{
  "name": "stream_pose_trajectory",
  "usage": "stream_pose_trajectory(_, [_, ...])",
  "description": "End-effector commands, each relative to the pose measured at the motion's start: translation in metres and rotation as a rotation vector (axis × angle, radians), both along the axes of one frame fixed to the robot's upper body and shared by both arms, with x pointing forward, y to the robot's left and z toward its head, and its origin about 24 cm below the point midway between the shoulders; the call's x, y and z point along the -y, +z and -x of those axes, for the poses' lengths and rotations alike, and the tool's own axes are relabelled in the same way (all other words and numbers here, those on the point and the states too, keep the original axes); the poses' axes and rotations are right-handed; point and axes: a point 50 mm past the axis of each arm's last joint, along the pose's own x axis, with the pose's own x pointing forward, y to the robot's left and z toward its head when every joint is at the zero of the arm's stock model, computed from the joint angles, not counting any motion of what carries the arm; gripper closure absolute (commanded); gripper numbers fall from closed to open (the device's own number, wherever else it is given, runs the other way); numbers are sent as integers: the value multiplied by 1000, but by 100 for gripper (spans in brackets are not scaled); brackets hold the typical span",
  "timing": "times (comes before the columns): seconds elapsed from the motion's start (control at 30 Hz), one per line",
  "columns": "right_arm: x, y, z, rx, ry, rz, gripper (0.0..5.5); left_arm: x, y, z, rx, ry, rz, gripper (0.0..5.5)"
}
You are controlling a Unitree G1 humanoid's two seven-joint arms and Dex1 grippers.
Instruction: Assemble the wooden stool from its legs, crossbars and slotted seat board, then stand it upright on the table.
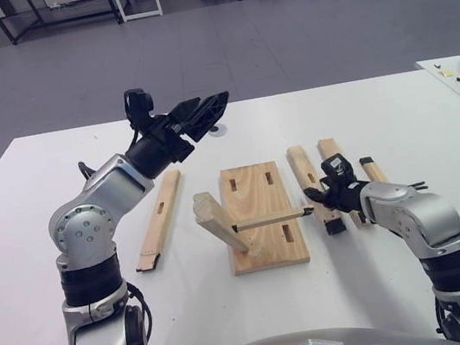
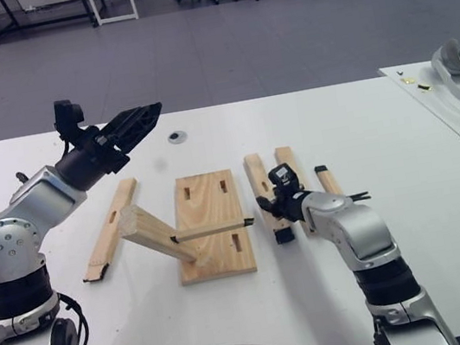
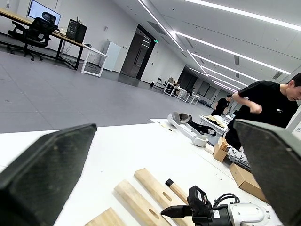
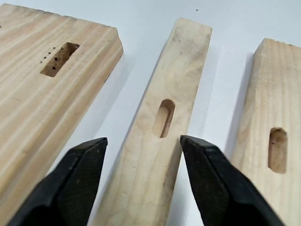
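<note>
Your left gripper (image 1: pixel 205 111) hangs above the table (image 1: pixel 38 176), fingers wide apart and empty; your right gripper (image 4: pixel 141 141) sits low, fingers spread either side of a slotted leg (image 4: pixel 162 113) just right of the seat board (image 1: pixel 257 190); a tilted leg (image 1: pixel 218 221) on that board carries a crossbar (image 1: pixel 268 218) pointing toward the right gripper; another leg (image 1: pixel 160 217) lies left of the board.

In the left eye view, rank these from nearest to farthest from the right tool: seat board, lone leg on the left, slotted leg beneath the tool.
1. Slotted leg, directly beneath the right tool.
2. Seat board, table centre.
3. Lone leg, far left.
</note>
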Motion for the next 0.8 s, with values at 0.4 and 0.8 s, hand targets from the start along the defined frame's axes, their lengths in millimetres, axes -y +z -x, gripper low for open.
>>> stream_pose_trajectory(0.4, [5, -22, 17, -110, -28, 3, 242, -1, -10, 4, -21, 45, -52, 10])
stream_pose_trajectory(0.8, [25, 40, -35, 336, -174, -32, 339, -22, -7, -23, -52, 200, -149, 10])
